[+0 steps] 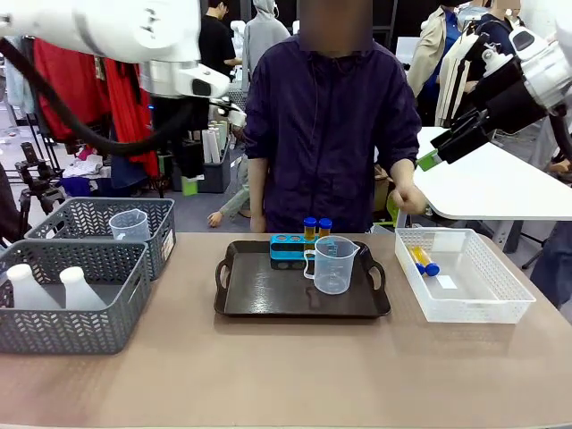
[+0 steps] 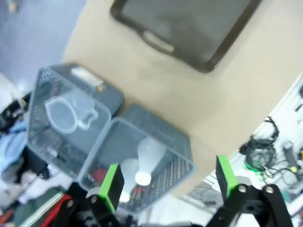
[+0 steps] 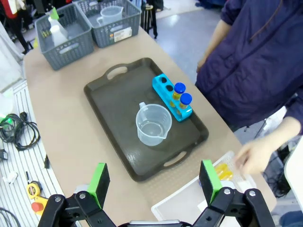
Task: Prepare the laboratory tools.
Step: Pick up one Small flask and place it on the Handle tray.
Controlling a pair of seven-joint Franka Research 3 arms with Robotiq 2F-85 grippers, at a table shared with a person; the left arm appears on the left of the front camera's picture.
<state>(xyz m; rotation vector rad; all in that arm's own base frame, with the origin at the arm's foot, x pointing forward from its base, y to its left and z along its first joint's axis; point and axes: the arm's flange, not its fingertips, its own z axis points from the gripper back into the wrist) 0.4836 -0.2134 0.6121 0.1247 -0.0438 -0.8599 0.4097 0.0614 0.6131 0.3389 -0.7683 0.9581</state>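
Conical flask [image 2: 150, 152] may be toppled if the wide-open, empty left gripper [image 2: 167, 169] is lowered off-centre into the grey basket [image 2: 181, 164].

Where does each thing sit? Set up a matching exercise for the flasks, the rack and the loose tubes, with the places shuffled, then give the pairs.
Things:
1. flasks
2. rack
3. loose tubes

Places:
A. white basket
B. tray
C. near grey basket

Pairs: 1-C, 2-B, 3-A.
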